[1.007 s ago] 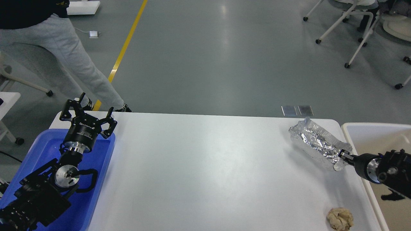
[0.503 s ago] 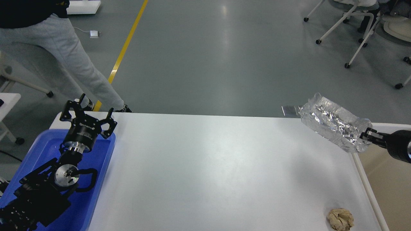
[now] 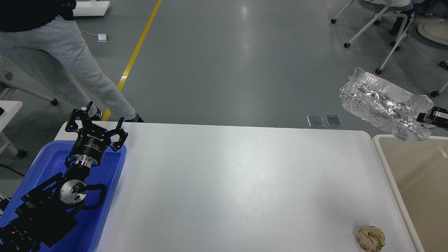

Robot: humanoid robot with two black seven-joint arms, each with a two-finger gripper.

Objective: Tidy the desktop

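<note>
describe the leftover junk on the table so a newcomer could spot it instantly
Start at the white desktop and go to its near right corner, beside the beige bin. The crumpled brown paper ball lies there, the only loose item on the tabletop; the foil wrapper is silver and held aloft.

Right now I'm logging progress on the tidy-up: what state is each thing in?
foil wrapper: crumpled, held in the air by the right hand
left hand: open, empty, over the blue tray
paper ball: crumpled, lying on the desktop
beige bin: open

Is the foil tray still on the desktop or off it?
Off it: the foil tray hangs above the desktop, held by the right gripper.
</note>
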